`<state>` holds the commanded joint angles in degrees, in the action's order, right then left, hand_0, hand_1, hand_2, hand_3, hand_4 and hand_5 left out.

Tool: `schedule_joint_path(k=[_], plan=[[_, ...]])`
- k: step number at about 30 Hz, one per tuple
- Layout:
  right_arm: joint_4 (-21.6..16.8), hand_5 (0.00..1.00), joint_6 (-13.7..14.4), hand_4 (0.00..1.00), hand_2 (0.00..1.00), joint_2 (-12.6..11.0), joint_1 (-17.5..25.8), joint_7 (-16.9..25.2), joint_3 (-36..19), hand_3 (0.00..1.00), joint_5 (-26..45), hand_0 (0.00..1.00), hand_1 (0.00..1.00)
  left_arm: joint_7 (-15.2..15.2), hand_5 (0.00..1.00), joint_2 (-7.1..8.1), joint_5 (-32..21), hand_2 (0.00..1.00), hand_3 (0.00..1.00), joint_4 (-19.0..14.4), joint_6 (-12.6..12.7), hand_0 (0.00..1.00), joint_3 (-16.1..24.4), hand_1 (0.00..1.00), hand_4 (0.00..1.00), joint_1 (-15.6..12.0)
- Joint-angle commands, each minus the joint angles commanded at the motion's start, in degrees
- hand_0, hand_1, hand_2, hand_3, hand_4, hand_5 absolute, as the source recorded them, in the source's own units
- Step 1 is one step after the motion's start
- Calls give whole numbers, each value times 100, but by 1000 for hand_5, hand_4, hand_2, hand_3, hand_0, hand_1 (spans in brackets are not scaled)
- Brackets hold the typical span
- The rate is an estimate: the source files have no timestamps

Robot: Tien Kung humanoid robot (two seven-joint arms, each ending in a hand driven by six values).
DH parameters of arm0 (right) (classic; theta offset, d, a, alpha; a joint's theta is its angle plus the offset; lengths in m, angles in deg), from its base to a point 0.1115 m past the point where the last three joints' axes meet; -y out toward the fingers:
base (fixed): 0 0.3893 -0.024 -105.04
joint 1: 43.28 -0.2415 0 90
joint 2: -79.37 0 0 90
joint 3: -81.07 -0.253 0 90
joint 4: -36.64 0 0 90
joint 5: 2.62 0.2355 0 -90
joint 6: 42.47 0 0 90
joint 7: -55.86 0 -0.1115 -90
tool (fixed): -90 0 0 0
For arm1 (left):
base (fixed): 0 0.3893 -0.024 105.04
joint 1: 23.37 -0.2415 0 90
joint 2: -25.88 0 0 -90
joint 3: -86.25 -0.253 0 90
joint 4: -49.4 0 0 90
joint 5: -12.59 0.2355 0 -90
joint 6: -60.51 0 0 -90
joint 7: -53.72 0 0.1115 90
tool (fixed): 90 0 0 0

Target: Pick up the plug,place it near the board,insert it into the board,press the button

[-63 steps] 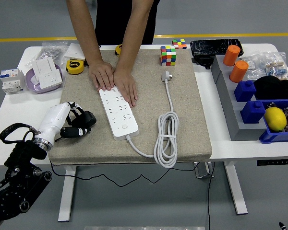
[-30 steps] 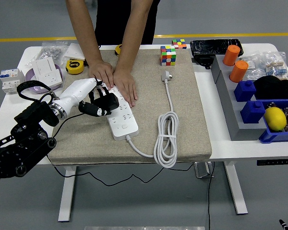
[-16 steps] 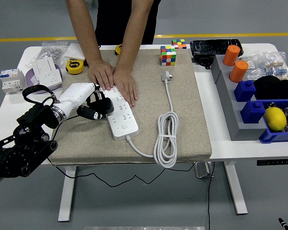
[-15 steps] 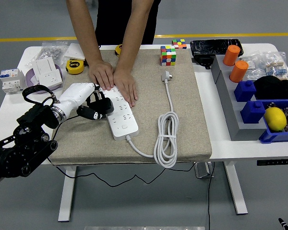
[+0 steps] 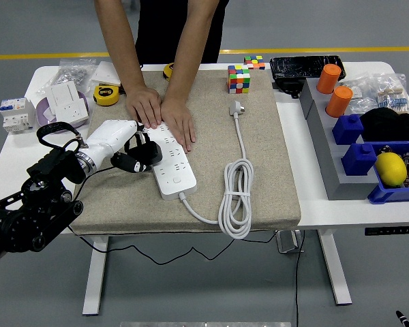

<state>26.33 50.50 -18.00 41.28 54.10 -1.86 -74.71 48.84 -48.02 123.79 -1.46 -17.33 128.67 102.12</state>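
Nearest, at seven o'clock, the robot's left arm reaches in over the grey mat, and its left hand sits against the left edge of the white power strip, fingers curled around a black plug. Right of the strip, the coiled cord runs up to the strip's own plug, lying loose at one o'clock, well away from the hand. Further back, a person's two hands press flat on the strip's far end, probably to keep it from sliding. No right arm shows.
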Motion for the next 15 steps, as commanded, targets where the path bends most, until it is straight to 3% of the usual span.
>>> schedule_joint_path(k=[10, 14, 15], plan=[[0, 949, -1, 998, 747, -5, -12, 8, -21, 767, -1, 831, 761, -1, 28, -14, -19, 291, 458, 14, -53, 358, -66, 310, 689, 58], [0, 949, 7, 998, 747, -7, -11, 6, -2, 767, 17, 831, 761, -28, 28, -10, -132, 291, 458, 28, -232, 358, -67, 310, 689, 70], [0, 947, 10, 998, 747, -6, -10, 8, 3, 767, 25, 830, 761, -38, 196, -9, -142, 546, 558, 31, -278, 378, -66, 533, 987, 73]])
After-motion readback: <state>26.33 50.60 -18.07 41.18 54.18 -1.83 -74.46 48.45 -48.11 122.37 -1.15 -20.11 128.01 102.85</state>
